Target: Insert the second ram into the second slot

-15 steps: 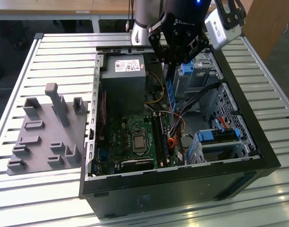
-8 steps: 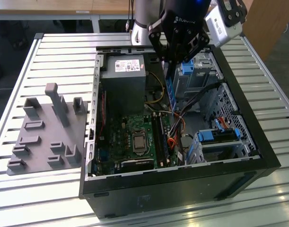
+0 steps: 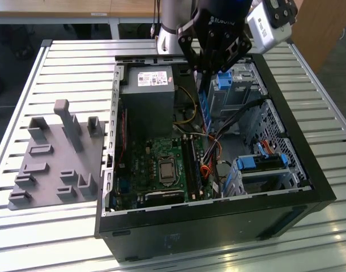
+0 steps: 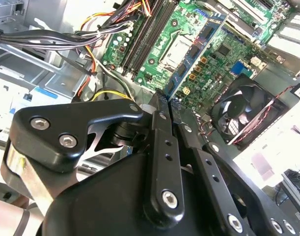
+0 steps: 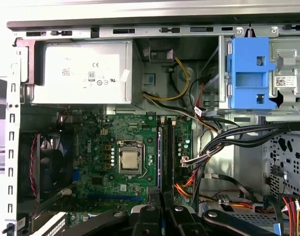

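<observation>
The second ram (image 3: 204,110), a thin flat circuit-board stick, is blue. The metal gripper (image 3: 209,72) is black, the flat motherboard (image 3: 156,164) green. The moulded plastic fixture (image 3: 54,158) at the exterior view's left is plain grey.

Second ram (image 3: 205,110) — blue, upright, aloft

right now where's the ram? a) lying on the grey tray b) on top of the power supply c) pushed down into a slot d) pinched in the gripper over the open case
d: the ram hangs from the gripper above the motherboard, its lower edge clear of the slots.
</observation>
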